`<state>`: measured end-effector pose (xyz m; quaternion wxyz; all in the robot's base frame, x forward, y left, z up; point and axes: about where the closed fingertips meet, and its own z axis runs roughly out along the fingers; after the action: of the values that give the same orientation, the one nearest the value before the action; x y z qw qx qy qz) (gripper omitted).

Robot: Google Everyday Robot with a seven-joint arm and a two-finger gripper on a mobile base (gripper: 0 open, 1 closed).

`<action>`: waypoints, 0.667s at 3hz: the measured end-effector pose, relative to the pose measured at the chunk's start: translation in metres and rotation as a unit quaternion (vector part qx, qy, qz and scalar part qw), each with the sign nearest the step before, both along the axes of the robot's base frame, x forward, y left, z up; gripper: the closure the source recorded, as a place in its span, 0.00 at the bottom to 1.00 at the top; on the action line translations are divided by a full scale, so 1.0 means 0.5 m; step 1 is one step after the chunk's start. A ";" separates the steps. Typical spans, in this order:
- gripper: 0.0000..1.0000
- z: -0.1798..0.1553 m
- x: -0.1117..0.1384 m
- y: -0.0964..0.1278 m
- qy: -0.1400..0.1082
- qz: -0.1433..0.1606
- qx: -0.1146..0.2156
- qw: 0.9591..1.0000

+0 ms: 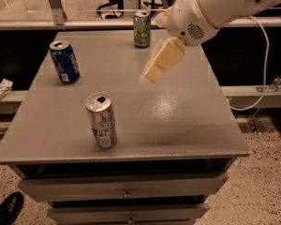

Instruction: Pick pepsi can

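1. Pepsi can (64, 62) stands upright at the far left of the counter (187, 121), near its left edge; you see dark blue sides with white lettering and a silver top.
2. The Pepsi can stands free, well apart from the other two cans.
3. The silver and light-blue can (102, 121) stands upright nearer the front edge, to the right of the Pepsi can, with its top opened.
4. The green can (142, 29) stands upright at the far edge, about midway along it.
5. The gripper (154, 71) hangs in the air above the middle of the counter. It is tan and points down and to the left, between the green can and the silver and light-blue can, well apart from the Pepsi can. You cannot tell how wide it is set.
6. The white arm (210, 8) comes in from the upper right, its round housing just above the gripper. A white cable (264, 64) hangs beyond the counter's right side.
7. Drawers (126, 189) sit under the counter's front edge, and a dark shoe (4, 210) shows on the speckled floor at the lower left.
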<state>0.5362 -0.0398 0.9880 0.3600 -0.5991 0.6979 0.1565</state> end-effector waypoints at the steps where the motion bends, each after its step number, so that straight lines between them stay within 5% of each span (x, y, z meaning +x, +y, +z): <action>1: 0.00 0.003 0.042 0.041 -0.020 0.024 0.037 0.999; 2: 0.00 -0.012 0.104 0.103 -0.042 0.051 0.076 0.995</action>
<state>0.5883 0.0115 0.9821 0.4249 -0.6107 0.6371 0.2016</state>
